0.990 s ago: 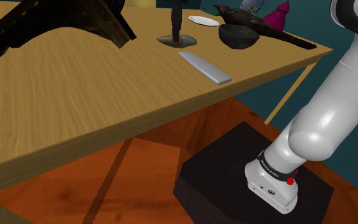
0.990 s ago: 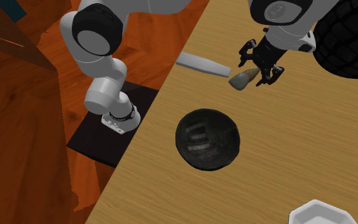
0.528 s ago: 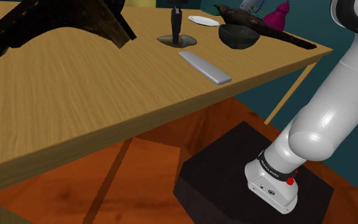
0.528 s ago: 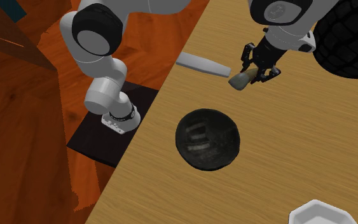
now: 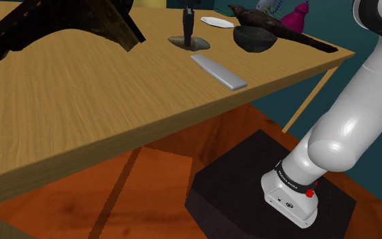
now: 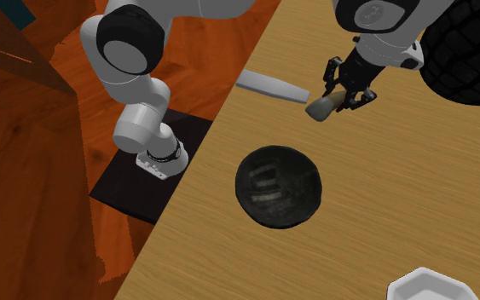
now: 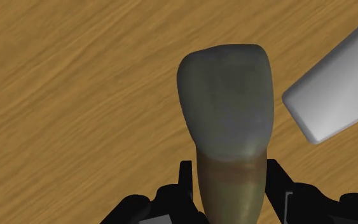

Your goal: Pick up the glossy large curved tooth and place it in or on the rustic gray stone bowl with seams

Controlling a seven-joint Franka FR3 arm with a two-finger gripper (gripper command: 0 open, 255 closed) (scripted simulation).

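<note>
In the second exterior view, at the left, the black stand (image 6: 118, 189) sits on the reddish floor and the white arm (image 6: 135, 51) rises from it and reaches over the wooden table (image 6: 400, 196). A flat grey bar (image 6: 268, 85) lies near the table edge. Below it in this view stands the bowl (image 6: 278, 187), which is round and almost black, with pale seams inside. To the right of the bar is the tooth (image 6: 321, 106), grey at its broad end and brownish at its narrow end; its broad end is just beside the tip of the bar and apart from the bowl. The gripper (image 6: 346, 92) has hold of the narrow end. In the wrist view the two black fingers (image 7: 185, 178) press on both sides of this brownish end, so the opening is only as wide as the tooth there. Whether the tooth rests on the wood or hangs just above it, I cannot tell. Further right, a dark rough round object (image 6: 468, 60) lies at the table's far side, and a white dish (image 6: 430, 285) shows at the lower right corner.
</note>
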